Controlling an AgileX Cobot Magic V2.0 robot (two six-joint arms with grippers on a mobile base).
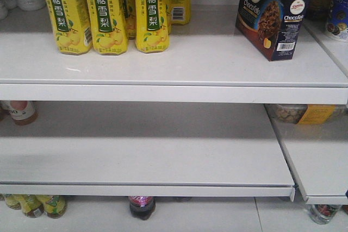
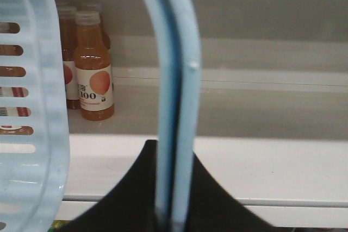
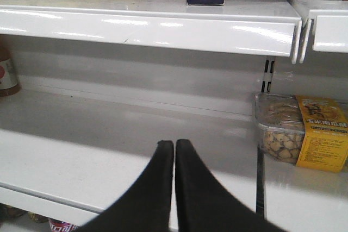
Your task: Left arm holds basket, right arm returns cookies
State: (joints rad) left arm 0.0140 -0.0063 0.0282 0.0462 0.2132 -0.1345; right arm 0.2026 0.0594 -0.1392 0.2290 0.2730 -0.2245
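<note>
Your left hand [image 2: 173, 210] grips the basket [image 2: 27, 107] by its handle [image 2: 176, 96]; most of the basket is cut off at the frame's edge. Your right hand [image 3: 174, 158] is empty, fingers pressed together. One cookies box [image 1: 271, 13] stands upright on the upper shelf [image 1: 174, 82], right of three front yellow cartons [image 1: 106, 12], more hidden behind.

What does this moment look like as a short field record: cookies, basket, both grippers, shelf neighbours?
cookies: dark navy and brown Chocofello box standing upright on the top white shelf, free of any gripper
basket: light blue slotted plastic basket, its swing handle clamped in the left gripper
right gripper: black fingers together, empty, low in front of the middle shelf
neighbours: yellow drink cartons left of the box; clear snack tub with yellow label on the lower right shelf
task status: box appears returned
</note>
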